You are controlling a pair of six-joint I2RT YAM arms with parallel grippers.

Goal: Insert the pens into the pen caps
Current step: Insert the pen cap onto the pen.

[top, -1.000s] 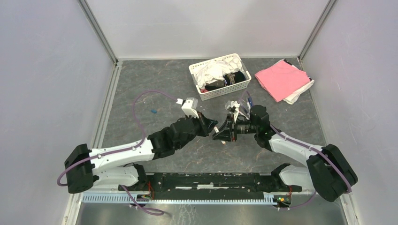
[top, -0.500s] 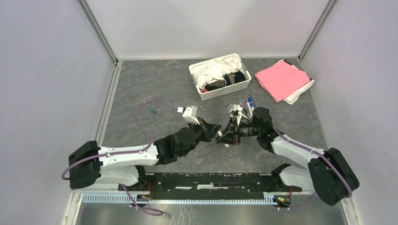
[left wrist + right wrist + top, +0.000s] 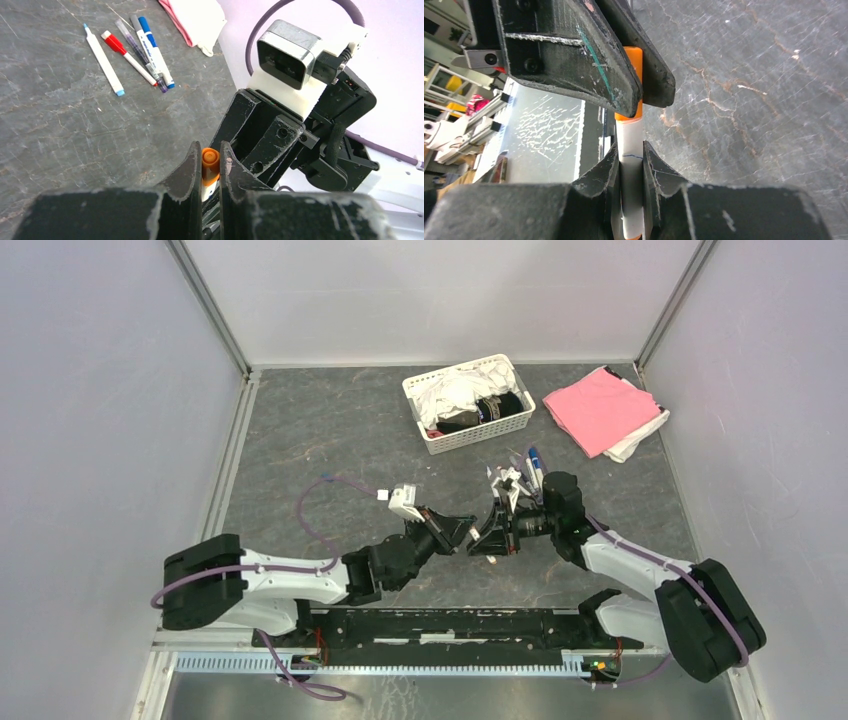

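A white pen (image 3: 629, 150) with an orange end is held low over the table between the two arms. My right gripper (image 3: 630, 152) is shut on its white barrel. My left gripper (image 3: 210, 152) is shut on the orange pen cap (image 3: 210, 164), which sits over the pen's tip. In the top view the two grippers meet tip to tip, left (image 3: 466, 532) and right (image 3: 492, 536). Several other pens (image 3: 135, 52) lie side by side on the table beyond: a white one with a blue tip (image 3: 103, 61), a red-capped one (image 3: 126, 56) and a blue one (image 3: 155, 55).
A white basket (image 3: 415, 400) of cloths stands at the back centre. A pink cloth (image 3: 600, 405) on a white one lies at the back right. The loose pens (image 3: 520, 472) lie just behind the right wrist. Grey walls close in both sides.
The left arm has folded back and sunk toward the near edge. Both grippers have shifted slightly right and nearer, still joined on the orange pen and cap.
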